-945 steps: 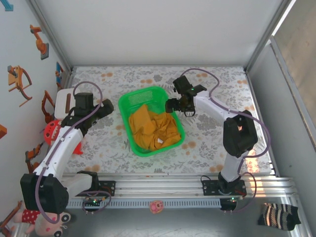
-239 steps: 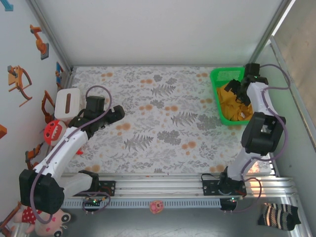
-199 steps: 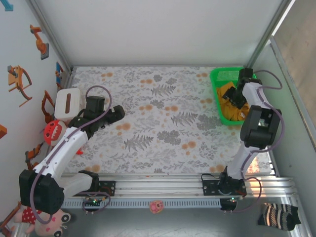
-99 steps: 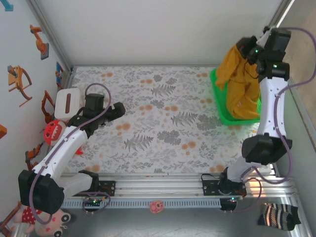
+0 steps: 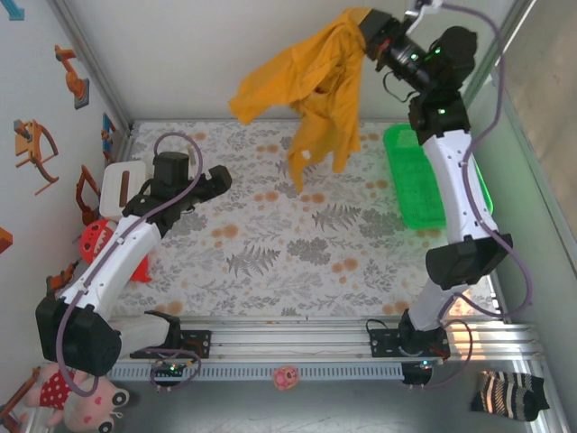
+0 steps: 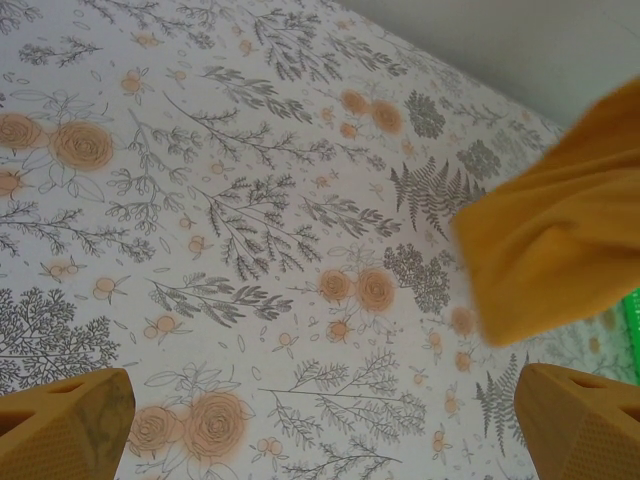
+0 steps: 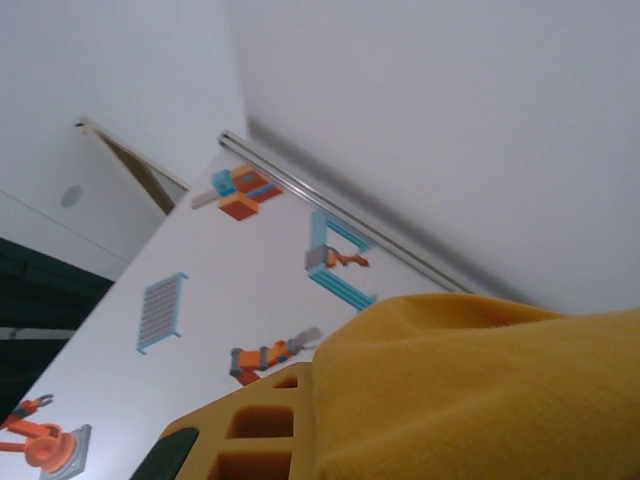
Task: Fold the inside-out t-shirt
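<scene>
Right end effector (image 5: 370, 38) clenched on t-shirt (image 5: 311, 81) edge, upper centre, high so cloth hangs clear of tabletop (image 5: 270, 244). Left end effector (image 5: 224, 179) released, mid-left, free to catch.

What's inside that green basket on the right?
The basket shows a bare green floor; the right arm covers most of its right half. The t-shirt hangs from the right gripper, over the table.

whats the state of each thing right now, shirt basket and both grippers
t-shirt, bunched, hanging in the air from the right gripper
basket, upright on the table, looks empty
left gripper, open, holding nothing
right gripper, shut on the t-shirt, raised high
</scene>
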Motion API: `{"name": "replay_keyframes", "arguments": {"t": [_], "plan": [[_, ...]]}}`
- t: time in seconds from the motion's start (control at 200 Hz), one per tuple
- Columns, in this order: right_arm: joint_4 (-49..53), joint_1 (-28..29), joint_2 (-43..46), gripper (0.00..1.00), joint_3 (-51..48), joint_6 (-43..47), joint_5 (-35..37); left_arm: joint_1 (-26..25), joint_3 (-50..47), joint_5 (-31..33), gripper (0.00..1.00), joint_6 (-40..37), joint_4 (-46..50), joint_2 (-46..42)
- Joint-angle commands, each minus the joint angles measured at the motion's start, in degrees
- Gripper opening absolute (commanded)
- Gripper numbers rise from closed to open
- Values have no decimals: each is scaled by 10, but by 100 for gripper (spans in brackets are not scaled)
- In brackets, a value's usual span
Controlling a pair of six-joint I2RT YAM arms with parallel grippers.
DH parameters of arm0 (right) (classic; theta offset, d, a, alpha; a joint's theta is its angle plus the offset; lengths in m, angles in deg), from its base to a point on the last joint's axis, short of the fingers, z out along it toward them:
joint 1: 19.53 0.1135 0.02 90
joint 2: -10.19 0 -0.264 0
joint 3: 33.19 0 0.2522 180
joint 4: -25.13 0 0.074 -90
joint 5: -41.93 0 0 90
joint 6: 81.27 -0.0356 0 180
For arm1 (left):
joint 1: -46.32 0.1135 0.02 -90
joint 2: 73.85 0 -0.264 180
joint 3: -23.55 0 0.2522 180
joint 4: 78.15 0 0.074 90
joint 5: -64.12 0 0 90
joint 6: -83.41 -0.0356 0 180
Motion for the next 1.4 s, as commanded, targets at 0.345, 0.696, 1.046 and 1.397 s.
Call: {"name": "replay_keyframes", "arguments": {"t": [0.345,0.696,1.046,1.397], "plan": [[301,35,6,47,-379,341,189,11,6,60,97,-24,64,-14],[505,260,-119,58,-205,462,336,88,13,68,97,14,99,12],[653,373,-380,77,144,435,494,145,28,46,97,14,96,19],[611,373,-461,63,221,385,537,151,14,24,97,30,89,16]]}}
